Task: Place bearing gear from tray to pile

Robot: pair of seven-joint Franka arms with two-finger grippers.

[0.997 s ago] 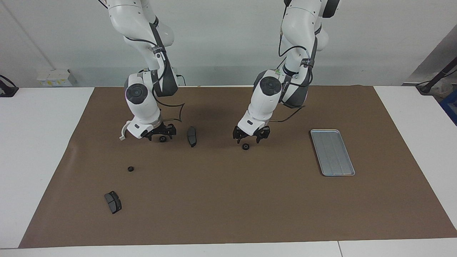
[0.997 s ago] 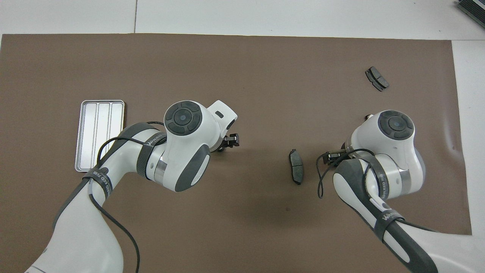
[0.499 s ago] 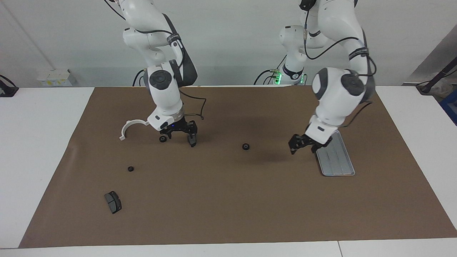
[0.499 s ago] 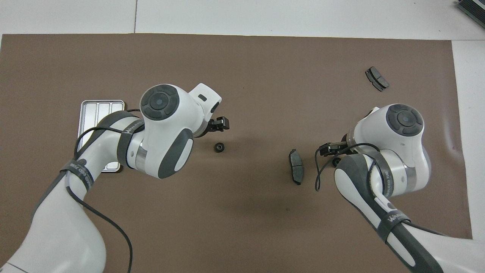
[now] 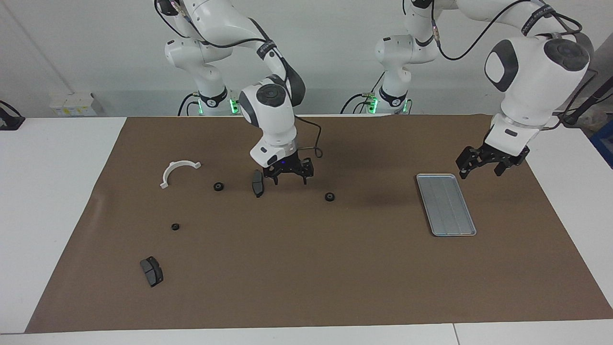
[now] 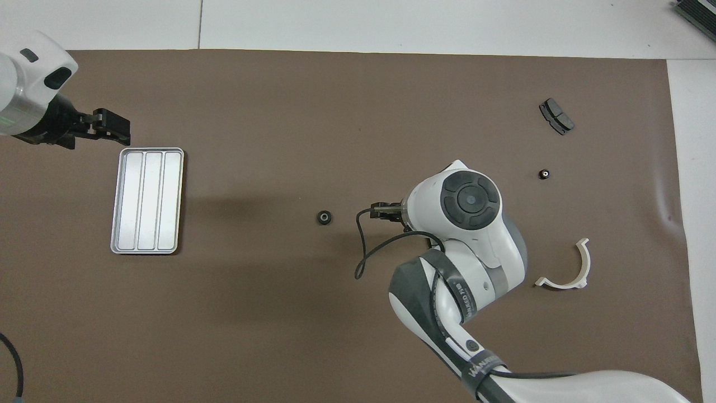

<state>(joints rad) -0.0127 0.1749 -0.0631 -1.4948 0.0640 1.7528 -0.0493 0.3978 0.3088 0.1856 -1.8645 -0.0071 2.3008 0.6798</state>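
No writing is reading clearly on the arms. One bearing gear (image 5: pixel 329 196) is lying on the brown worktop (image 5: pixel 306 268), just beside the right pincer (image 5: pixel 290 178), which is hovering open and empty. The left pincer (image 5: pixel 487 167) is hanging open and empty near the bare tray (image 5: pixel 445 205).
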